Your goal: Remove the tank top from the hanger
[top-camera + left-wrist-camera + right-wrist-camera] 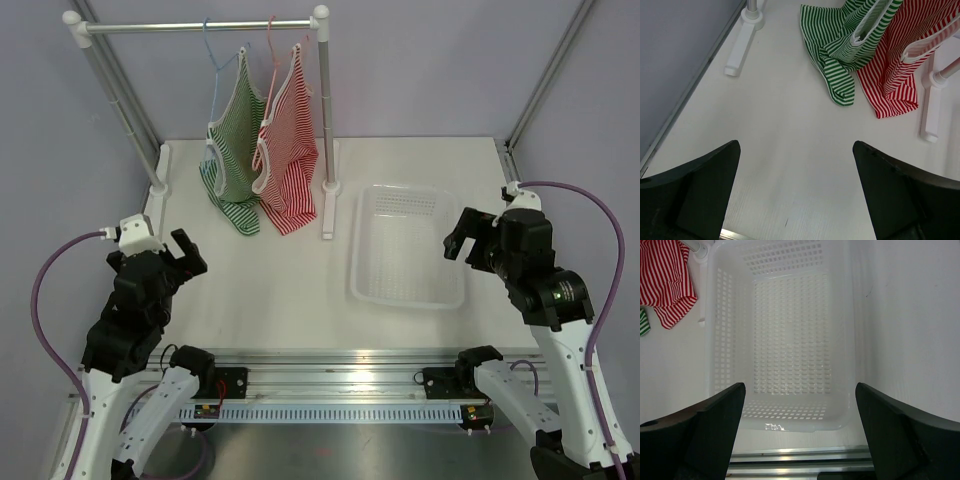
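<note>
White counter (280,270) carries a rail (200,27) at the back, where the green top (237,140) and red top (292,140) hang on hangers (211,50), hems trailing. My left claw (186,252) and right claw (460,236) both gape wide, empty, well apart from them. I reckon the basket (358,250) waits for the drop-off.

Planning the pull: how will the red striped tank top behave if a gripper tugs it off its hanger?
Probably floppy: the red tank top drapes in folds, its hem crumpled on the table. Likely light, so the thin hanger may swing or slide along the rail rather than resist.
</note>
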